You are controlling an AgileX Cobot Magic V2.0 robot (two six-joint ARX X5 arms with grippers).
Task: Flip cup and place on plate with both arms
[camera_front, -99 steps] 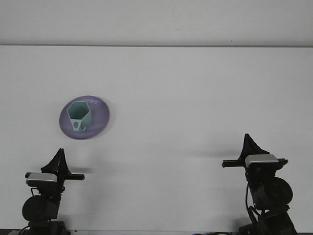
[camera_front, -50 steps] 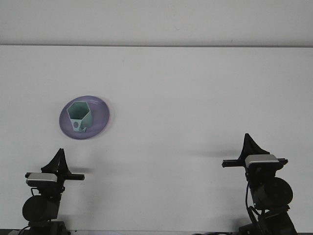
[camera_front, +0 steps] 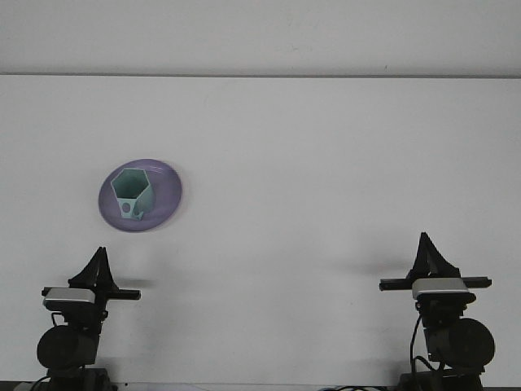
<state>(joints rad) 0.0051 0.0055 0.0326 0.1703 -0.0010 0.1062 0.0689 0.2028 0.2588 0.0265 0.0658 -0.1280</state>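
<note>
Upright, teal hexagonal cup (camera_front: 131, 192) (handled), purple plate (camera_front: 167, 195)

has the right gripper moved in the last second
Yes. The right gripper has shifted right and down toward the near table edge, farther from the plate, which stays put with the cup on it.

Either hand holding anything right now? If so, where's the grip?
Nothing held. The cup sits on the plate, with the left hand and right hand well clear.
</note>
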